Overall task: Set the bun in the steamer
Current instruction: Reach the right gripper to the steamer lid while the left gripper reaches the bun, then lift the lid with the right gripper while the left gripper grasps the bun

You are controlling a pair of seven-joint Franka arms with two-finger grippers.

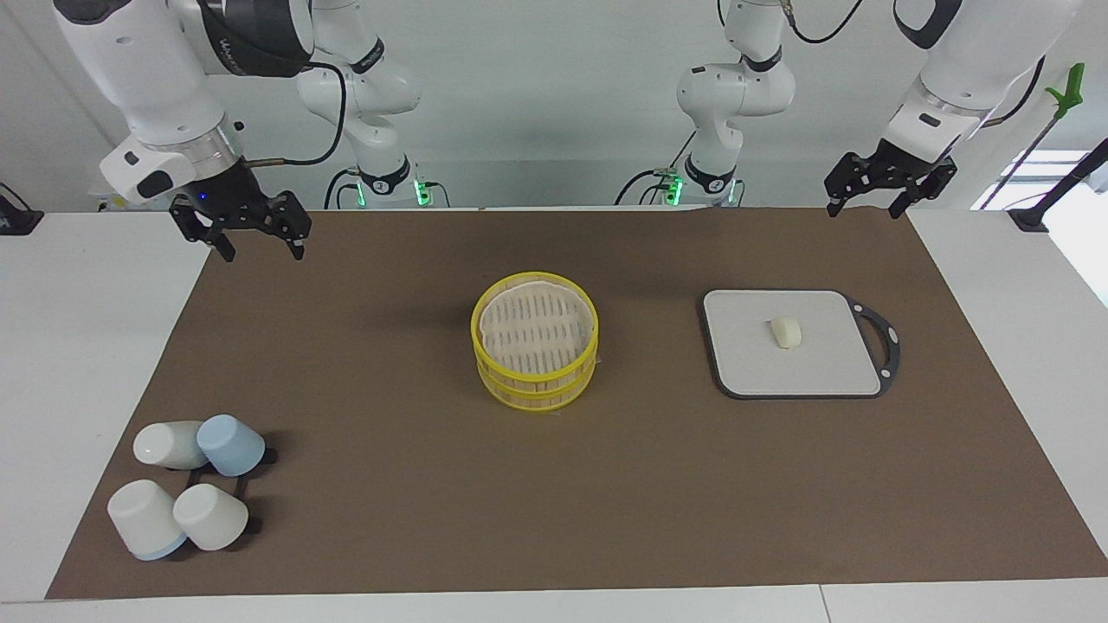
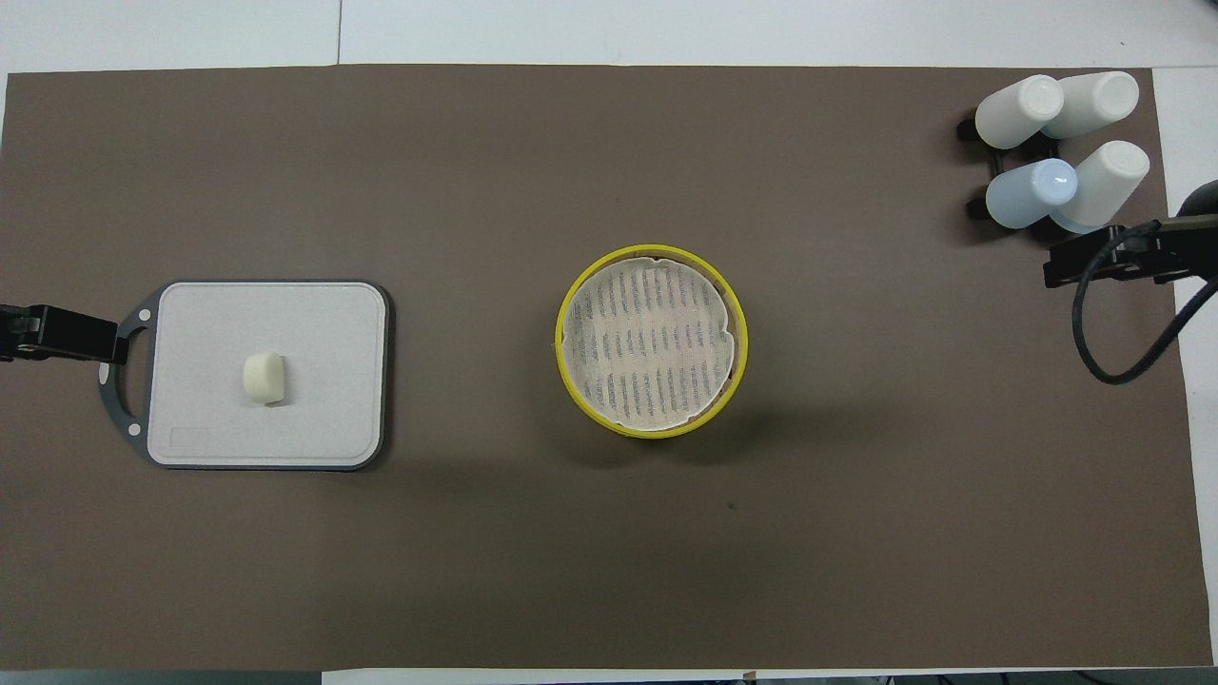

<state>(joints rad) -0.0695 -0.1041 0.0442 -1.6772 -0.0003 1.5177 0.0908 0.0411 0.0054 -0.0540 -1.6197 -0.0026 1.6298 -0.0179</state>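
The bun (image 1: pixel 786 331) is a small cream-white lump lying on a grey rectangular board (image 1: pixel 753 363) toward the left arm's end of the table; it also shows in the overhead view (image 2: pixel 264 377). The steamer (image 1: pixel 534 381) is a round yellow-rimmed basket of stacked tiers at the table's middle, open-topped with a pale slatted lining (image 2: pixel 647 344). No lid is in view. My left gripper (image 1: pixel 866 206) is open and empty, raised over the table edge near its base. My right gripper (image 1: pixel 262 249) is open and empty, raised over the mat's corner at the right arm's end.
Several white and blue cups (image 1: pixel 186 484) lie on a black rack at the right arm's end, farther from the robots than the steamer. The board has a dark handle loop (image 1: pixel 883 342). A brown mat (image 1: pixel 554 502) covers the table.
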